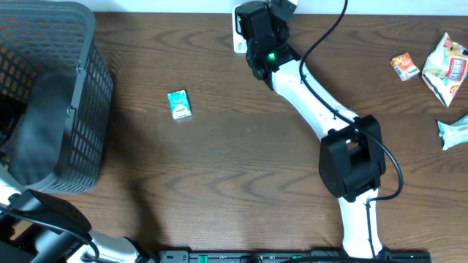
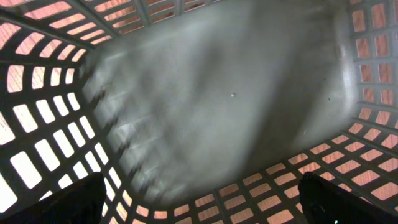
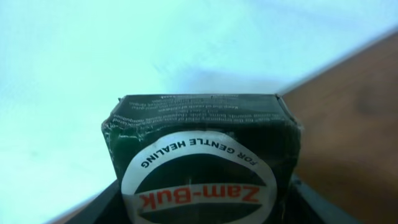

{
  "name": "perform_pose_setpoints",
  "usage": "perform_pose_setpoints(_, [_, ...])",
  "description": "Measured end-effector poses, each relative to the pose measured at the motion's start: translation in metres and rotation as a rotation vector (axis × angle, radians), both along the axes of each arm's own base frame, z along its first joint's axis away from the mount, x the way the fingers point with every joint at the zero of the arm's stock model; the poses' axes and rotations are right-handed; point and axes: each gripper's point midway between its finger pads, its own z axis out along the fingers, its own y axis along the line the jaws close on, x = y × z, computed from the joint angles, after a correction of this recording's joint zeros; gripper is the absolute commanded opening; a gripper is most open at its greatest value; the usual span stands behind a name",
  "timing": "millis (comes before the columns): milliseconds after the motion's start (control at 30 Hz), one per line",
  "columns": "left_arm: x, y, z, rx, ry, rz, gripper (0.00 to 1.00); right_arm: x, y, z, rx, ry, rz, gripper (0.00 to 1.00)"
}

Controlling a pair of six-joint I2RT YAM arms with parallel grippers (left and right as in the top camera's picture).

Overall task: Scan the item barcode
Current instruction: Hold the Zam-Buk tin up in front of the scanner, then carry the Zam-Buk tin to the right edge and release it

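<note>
Grey plastic lattice basket (image 1: 73,109) against the left edge of the table (image 1: 234,168), reaching up to the far left corner. Beside it, at the near left corner, left arm (image 1: 58,219). Inside the basket, left gripper (image 2: 199,183) above the pale floor: spread wide, fingers (image 2: 62,202) far apart in the lower corners of the wrist view, clasping nothing.

Further right, small teal packet (image 1: 179,104); lies flat on bare wood left of centre, well apart from the basket.

At the far edge near the middle, white device (image 1: 238,36), with right gripper (image 1: 259,25) just beside it. Clamps the Zam-Buk box (image 3: 199,124), dark green with a round white label and red lettering, upside down in the wrist view, between the two fingers at either lower corner. Cannot be made out from overhead, hidden under the gripper. From there, right arm (image 1: 351,157) slanting down to the near edge, right of centre.

Near the right edge, well apart from the arm: small orange packet (image 1: 404,66), larger white-and-yellow packet (image 1: 447,69), crumpled pale wrapper (image 1: 453,131).
</note>
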Motion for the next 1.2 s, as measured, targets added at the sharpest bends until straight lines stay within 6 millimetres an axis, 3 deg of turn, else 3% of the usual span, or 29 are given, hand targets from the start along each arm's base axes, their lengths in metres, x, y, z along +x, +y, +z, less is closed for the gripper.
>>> perform_pose_setpoints(100, [0.000, 0.000, 0.000, 0.001, 0.000, 0.000, 0.98, 0.016, 0.013, 0.016, -0.015, -0.096, 0.085, 0.41])
perform_pose_setpoints(300, [0.000, 0.000, 0.000, 0.000, 0.000, 0.000, 0.98, 0.031, 0.031, -0.006, -0.044, -0.134, 0.164, 0.37])
perform_pose_setpoints(433, [0.000, 0.000, 0.000, 0.000, 0.000, 0.000, 0.98, 0.042, 0.026, -0.018, -0.043, -0.161, 0.158, 0.41])
perform_pose_setpoints(667, [0.000, 0.000, 0.000, 0.000, 0.000, 0.000, 0.98, 0.053, 0.007, -0.075, -0.088, -0.080, 0.136, 0.43])
perform_pose_setpoints(833, [0.000, 0.000, 0.000, 0.000, 0.000, 0.000, 0.98, 0.057, 0.004, -0.065, -0.171, -0.096, 0.140, 0.40])
perform_pose_setpoints(1100, [0.000, 0.000, 0.000, 0.000, 0.000, 0.000, 0.98, 0.042, -0.052, -0.061, -0.380, 0.052, -0.034, 0.39])
perform_pose_setpoints(1200, [0.000, 0.000, 0.000, 0.000, 0.000, 0.000, 0.98, 0.033, -0.091, -0.048, -0.426, 0.137, -0.081, 0.40])
